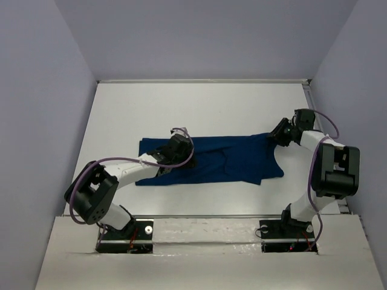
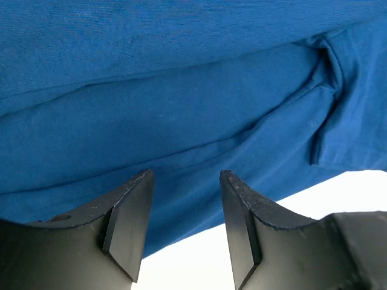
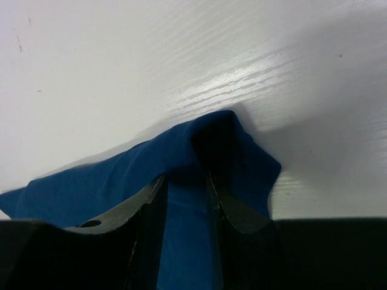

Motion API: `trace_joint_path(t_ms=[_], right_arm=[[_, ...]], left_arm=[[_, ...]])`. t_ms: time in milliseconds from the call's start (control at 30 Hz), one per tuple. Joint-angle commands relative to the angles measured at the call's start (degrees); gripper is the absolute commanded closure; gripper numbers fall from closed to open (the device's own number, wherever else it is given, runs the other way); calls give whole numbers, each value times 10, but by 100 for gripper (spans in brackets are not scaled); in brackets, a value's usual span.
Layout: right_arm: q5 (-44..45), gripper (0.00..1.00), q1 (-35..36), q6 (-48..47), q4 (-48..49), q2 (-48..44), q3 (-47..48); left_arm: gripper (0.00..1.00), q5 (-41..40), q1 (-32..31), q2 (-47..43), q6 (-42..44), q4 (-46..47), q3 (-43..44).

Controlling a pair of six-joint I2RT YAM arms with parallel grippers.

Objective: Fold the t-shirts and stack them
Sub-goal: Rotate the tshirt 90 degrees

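The dark blue t-shirt [image 1: 236,158] lies stretched left to right across the middle of the white table [image 1: 199,106], folded into a long band. No print shows. My left gripper [image 1: 181,158] hangs over the shirt's left half; in the left wrist view it [image 2: 184,199] is open above the cloth [image 2: 181,90] near its front hem, with nothing between the fingers. My right gripper [image 1: 277,136] is at the shirt's far right corner. In the right wrist view it [image 3: 184,178] is closing on a raised fold of the cloth [image 3: 91,187].
Lavender walls close in the table on the left, back and right. A thin rail [image 1: 309,96] runs along the table's right edge. The arm bases [image 1: 124,232] stand on the near ledge. Bare white table surrounds the shirt.
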Motion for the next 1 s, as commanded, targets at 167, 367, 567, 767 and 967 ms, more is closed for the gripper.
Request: trace_joint_path(t_ms=[167,367,567,767,967], right_arm=[[-22,64,-2,3,60,6,-35],[-29,83,-2,8,76,15,-32],[-10,100,-2,8,64,0,-8],[15,100,-2,-5,37,12,24],[22,100,-2,-6,34,18,44]], left_arm=[[52,7,-9,31,-6,38,-13],[52,9,-9,57,-14,49,-22],[53,8,-9,77,-22,44,-27],[53,-3,-9,80,-12,33,-38],[53,-3,-9,84,-11,32,-47]])
